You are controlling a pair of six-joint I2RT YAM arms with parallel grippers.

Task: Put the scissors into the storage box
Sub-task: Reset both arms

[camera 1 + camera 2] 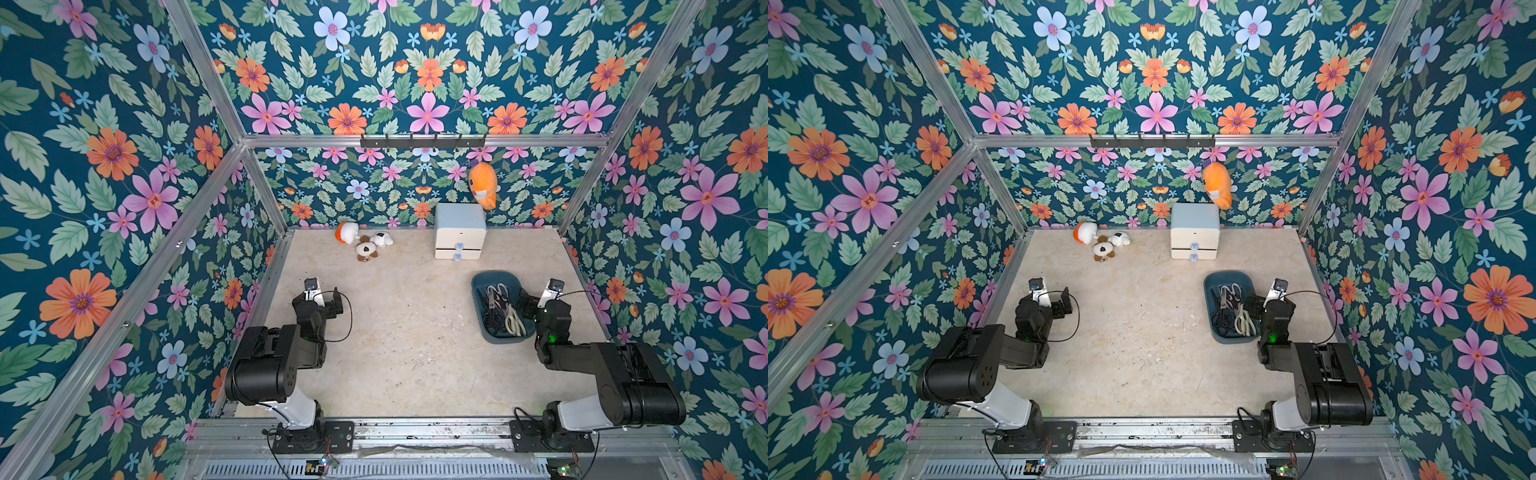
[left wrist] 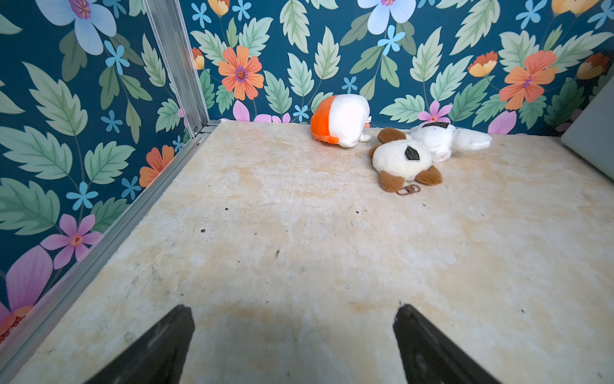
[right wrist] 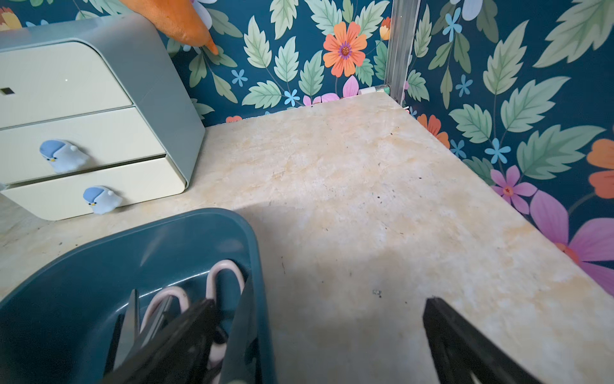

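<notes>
The storage box point(image 1: 478, 286) point(image 1: 1209, 291) is a dark teal tub at the right of the table, in both top views. Several scissors point(image 1: 498, 305) point(image 1: 1231, 309) lie inside it: black-handled pairs, a cream-handled pair point(image 1: 514, 321) and a pinkish-grey pair point(image 3: 224, 263). My right gripper point(image 1: 527, 306) point(image 3: 319, 302) is open and empty. It straddles the box's right wall point(image 3: 255, 252), one finger over the scissors and the other over bare table. My left gripper point(image 1: 332, 305) point(image 2: 294, 307) hovers open and empty over the table's left side, far from the box.
A white three-drawer cabinet point(image 1: 460, 232) stands at the back behind the box. Three small plush toys point(image 1: 365, 245) lie at the back left. An orange plush point(image 1: 483, 183) hangs from a hook rail point(image 1: 422, 142). Flowered walls close in three sides.
</notes>
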